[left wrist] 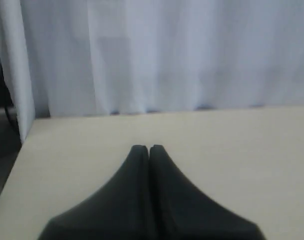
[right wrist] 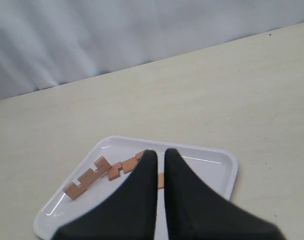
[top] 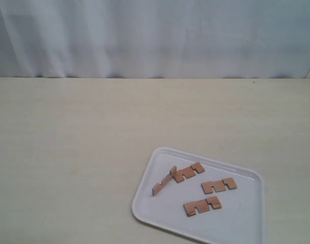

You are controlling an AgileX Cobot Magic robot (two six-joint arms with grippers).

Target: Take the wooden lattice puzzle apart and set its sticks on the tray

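Tray [top: 246,223]: white, set on the pale table [top: 68,152], toward its near right part in the exterior view. Sticks [top: 202,205]: four notched wooden bars, all separated and laid inside the tray; one is tipped on its edge beside another. Left gripper [left wrist: 149,148]: jaws pressed together, nothing grasped, held above bare table. Right gripper [right wrist: 160,155]: jaws nearly together with a narrow gap, nothing grasped, held back from the tray.

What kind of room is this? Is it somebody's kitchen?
Probably not a kitchen: it looks like a robot test bench. A plain pale table stands before a white curtain, bare except for a white tray of wooden sticks.
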